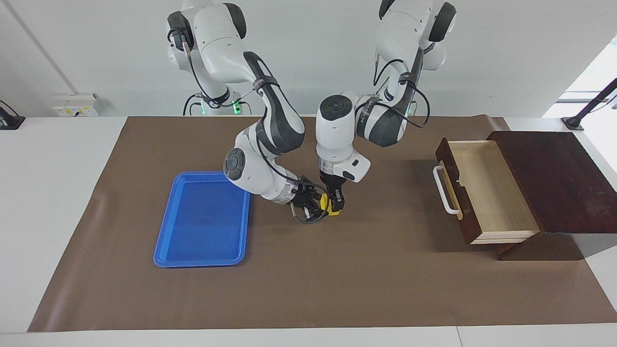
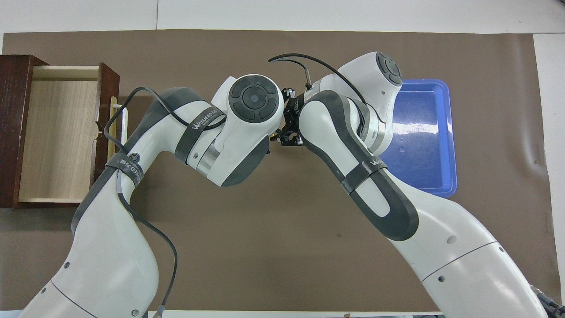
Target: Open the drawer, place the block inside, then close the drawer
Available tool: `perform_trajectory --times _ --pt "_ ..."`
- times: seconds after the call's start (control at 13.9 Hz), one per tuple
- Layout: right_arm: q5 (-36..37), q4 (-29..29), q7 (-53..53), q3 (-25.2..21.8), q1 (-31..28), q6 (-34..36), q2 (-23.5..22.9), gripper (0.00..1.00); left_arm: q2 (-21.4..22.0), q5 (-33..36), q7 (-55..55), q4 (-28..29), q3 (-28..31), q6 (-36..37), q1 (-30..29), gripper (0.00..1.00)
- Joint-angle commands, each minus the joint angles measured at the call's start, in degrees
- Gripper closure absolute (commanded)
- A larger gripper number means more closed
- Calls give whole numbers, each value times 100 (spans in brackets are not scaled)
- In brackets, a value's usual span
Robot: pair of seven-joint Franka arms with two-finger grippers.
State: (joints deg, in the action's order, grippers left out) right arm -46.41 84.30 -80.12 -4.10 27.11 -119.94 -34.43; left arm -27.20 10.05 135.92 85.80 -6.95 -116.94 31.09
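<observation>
Yellow block (image 1: pixel 329 205) sat at frame centre in the facing view, over the brown mat (image 1: pixel 337 270), pinched from two sides at once. Left gripper (image 1: pixel 336 200) came straight down onto it, fingers clamped on the cube. Right gripper (image 1: pixel 315 206) reached in sideways, low and tilted, also clenched on the cube. In the overhead view both forearms covered the block entirely. Whether it rested on the mat or hung above it could not be told.

Progress, as judged: drawer (image 1: pixel 484 190) at the right of the facing frame was already pulled out, and nothing could be seen inside it. This looked like a handover, right arm to left. Left to do: the right gripper letting go, carrying to the drawer, dropping in, pushing shut.

Materials: block was a small plain-faced cube, bright and hard-edged, likely plastic or painted wood. Drawer was shallow and wide, with a dark glossy wood front, white bar handle (image 1: pixel 442 189) and pale straight-grained interior. Blue tray (image 1: pixel 205 220), centre-left, was smooth moulded plastic with rounded corners and a low rim. Mat was matte, slightly creased at the edges.
</observation>
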Motion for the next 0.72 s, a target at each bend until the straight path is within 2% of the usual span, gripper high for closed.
perform_trajectory --times 0.0,0.29,0.36,0.43,0.5,0.57,0.65 --pt "-175 -71 -197 -12 -30 -196 -3 100 -39 -38 5 -28 -17 233 29 100" --pt "-175 -71 -241 -12 -30 -196 -3 100 -39 -47 -48 -37 -26 268 2 100" --pt "-175 -71 -258 -12 -39 -196 6 77 -39 -47 -48 -37 -17 277 2 100" --pt "-175 -80 -372 -12 -74 -196 6 48 -39 -47 -48 -37 -17 285 2 100" --pt "-288 -89 -521 -12 -83 -205 6 26 -31 -47 -48 -37 -17 294 2 100" --pt "-342 -89 -540 -12 -83 -214 6 0 -30 -47 -48 -37 -26 294 -6 100" --pt "-342 -89 -531 -12 -92 -214 6 0 -22 -47 -83 -37 -17 294 -6 100"
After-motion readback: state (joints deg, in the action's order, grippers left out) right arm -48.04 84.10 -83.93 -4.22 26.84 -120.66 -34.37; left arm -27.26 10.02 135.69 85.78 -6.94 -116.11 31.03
